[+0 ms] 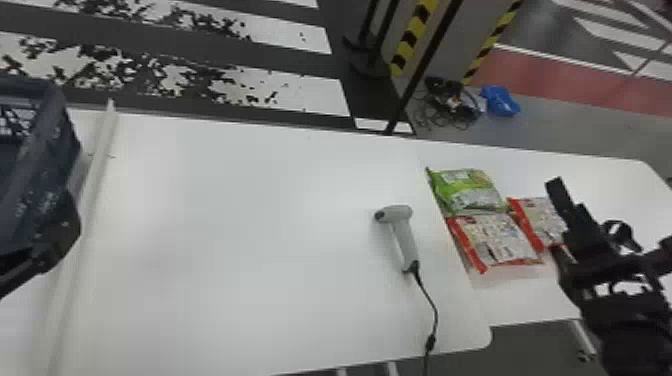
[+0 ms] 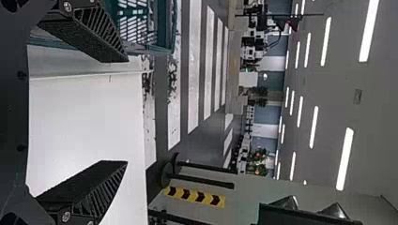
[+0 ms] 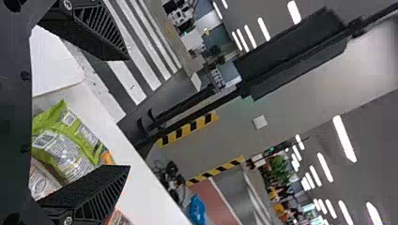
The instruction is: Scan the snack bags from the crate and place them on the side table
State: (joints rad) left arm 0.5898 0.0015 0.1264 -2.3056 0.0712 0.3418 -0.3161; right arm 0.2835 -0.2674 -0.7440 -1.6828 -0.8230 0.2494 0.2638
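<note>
Lying together on the side worktop, a green bag touches a red-edged bag, and a second red-edged bag sits just to their right, partly hidden by the right arm. Each should be light and soft in slick, crinkly film, with snacks that probably crush easily. A gentle pinch across the filled middle looks the best hold; taken by a flat end seal, a bag might swing or slip, and a hard squeeze could crease its code.

Nearest them is the right tool, its fingers spread wide and gripping nothing. In the head view it is at the rightmost bag, with the other two toward the robot's left; its exact height above them I cannot tell.

Farther left, the scanner rests on the main worktop, between bags and crate. Beside the crate, well apart from the bags, the left tool has its fingers parted and empty. Whether more bags are inside the crate I cannot tell.
</note>
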